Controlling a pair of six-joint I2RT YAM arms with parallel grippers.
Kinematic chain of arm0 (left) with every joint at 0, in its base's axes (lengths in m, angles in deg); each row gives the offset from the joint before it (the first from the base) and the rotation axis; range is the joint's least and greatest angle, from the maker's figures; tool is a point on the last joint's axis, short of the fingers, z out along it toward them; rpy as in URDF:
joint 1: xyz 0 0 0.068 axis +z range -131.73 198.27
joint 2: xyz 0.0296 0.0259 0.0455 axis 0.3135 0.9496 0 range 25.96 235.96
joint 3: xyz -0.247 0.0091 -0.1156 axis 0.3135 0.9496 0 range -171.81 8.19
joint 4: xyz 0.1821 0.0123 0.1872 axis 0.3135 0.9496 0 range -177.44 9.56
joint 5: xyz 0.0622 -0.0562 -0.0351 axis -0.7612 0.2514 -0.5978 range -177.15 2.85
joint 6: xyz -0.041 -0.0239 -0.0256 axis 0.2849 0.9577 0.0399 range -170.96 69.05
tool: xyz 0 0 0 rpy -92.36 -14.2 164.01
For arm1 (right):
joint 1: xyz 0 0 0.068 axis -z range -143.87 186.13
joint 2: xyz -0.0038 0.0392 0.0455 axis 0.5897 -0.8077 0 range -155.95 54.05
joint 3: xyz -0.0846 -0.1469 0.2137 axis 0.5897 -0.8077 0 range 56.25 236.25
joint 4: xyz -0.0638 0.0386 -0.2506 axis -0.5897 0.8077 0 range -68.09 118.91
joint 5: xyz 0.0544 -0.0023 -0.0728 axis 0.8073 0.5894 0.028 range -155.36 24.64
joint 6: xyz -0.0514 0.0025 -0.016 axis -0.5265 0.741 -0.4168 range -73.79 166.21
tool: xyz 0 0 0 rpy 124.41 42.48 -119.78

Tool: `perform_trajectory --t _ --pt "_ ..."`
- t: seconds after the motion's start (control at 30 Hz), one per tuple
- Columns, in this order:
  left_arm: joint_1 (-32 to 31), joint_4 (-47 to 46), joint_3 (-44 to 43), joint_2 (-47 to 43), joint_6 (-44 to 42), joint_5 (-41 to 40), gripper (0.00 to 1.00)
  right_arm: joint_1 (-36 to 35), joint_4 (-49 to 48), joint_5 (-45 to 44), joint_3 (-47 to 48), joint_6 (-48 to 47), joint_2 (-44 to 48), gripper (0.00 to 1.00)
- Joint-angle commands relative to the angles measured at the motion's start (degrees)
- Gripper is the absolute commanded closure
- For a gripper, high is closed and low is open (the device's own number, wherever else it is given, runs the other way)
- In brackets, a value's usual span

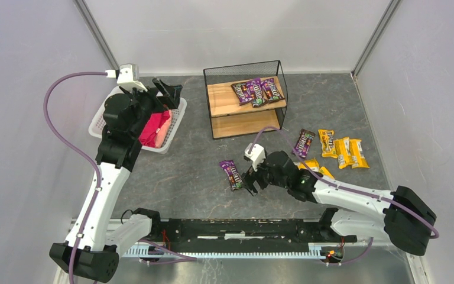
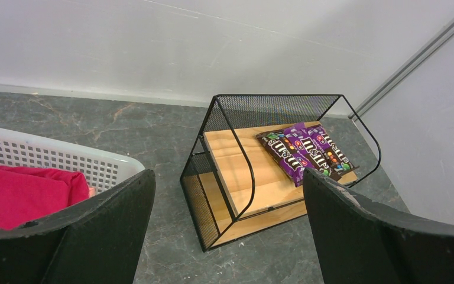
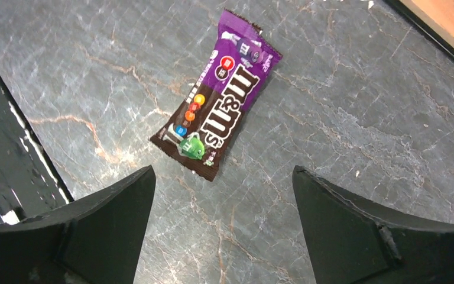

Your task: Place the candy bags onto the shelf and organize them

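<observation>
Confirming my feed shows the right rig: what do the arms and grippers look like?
The left arm and right arm both have white links with black joints. A purple cable runs along each to a white wrist camera. Fingers are matte black wedges.

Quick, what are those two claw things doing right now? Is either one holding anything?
Left tool: open, holding nothing.
Right tool: open, holding nothing; a purple candy bag lies flat just ahead of it.

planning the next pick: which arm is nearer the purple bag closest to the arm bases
Right arm: its open jaws sit right of the purple bag, not touching. Left arm is far off, over the white basket.
</observation>
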Motion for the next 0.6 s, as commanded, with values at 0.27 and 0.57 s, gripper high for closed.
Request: perform_trajectory --t 0.27,0.57 --pt "0.43 -2.58 0.18 -0.54 -0.36 0.70 0.00 -0.85 -7.89 0.00 6.87 20.98 -14.31 0.16" --pt "0.43 -2.63 0.25 -0.65 -0.34 0.64 0.00 -6.83 6.01 -16.51 21.50 15.43 -28.68 0.16"
